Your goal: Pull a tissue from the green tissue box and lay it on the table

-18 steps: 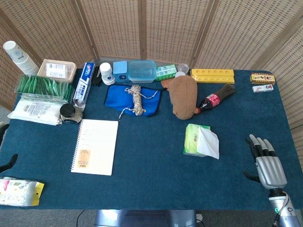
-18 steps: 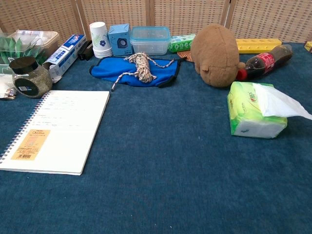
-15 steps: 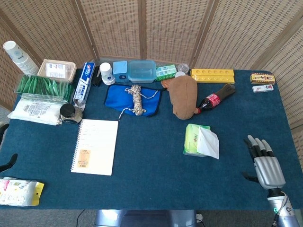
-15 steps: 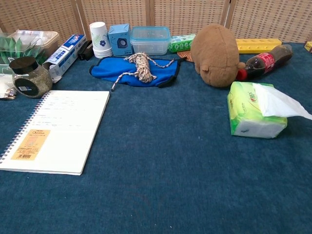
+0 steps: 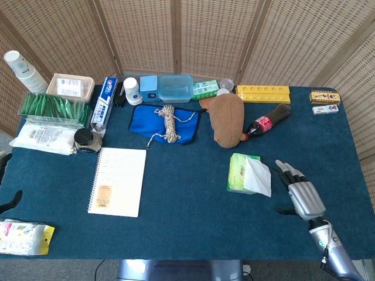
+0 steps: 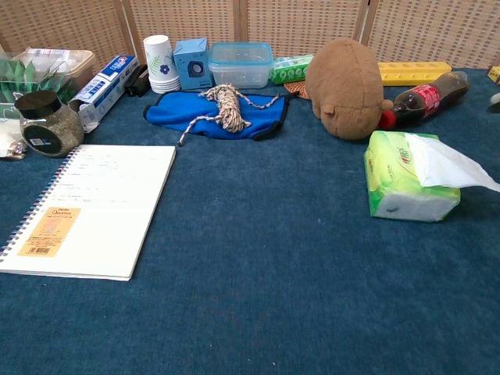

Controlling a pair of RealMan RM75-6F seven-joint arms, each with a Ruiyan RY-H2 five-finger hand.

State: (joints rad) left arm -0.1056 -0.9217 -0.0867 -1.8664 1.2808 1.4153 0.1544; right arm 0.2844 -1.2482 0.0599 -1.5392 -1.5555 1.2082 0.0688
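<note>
The green tissue box [image 5: 237, 173] lies right of the table's middle, with a white tissue [image 5: 258, 177] sticking out of its top toward the right. The chest view shows the same box [image 6: 397, 186] and tissue [image 6: 449, 162]. My right hand [image 5: 300, 193] hovers just right of the tissue, open, its fingers spread and pointing toward the tissue without touching it. Only a pale tip [image 6: 495, 98] shows at the chest view's right edge. A dark sliver [image 5: 10, 201] at the head view's left edge may be my left hand; its thumb and a fingertip show.
Behind the box lie a brown plush toy [image 5: 227, 119] and a cola bottle [image 5: 266, 122]. A spiral notebook [image 5: 117, 181] lies at the left, a blue cloth with a rope bundle [image 5: 169, 123] at the back. Blue table surface [image 5: 187, 222] shows in front of the box.
My right hand has moved left and away from the front edge, from the table's right front corner to just beside the tissue. The box and tissue have not moved.
</note>
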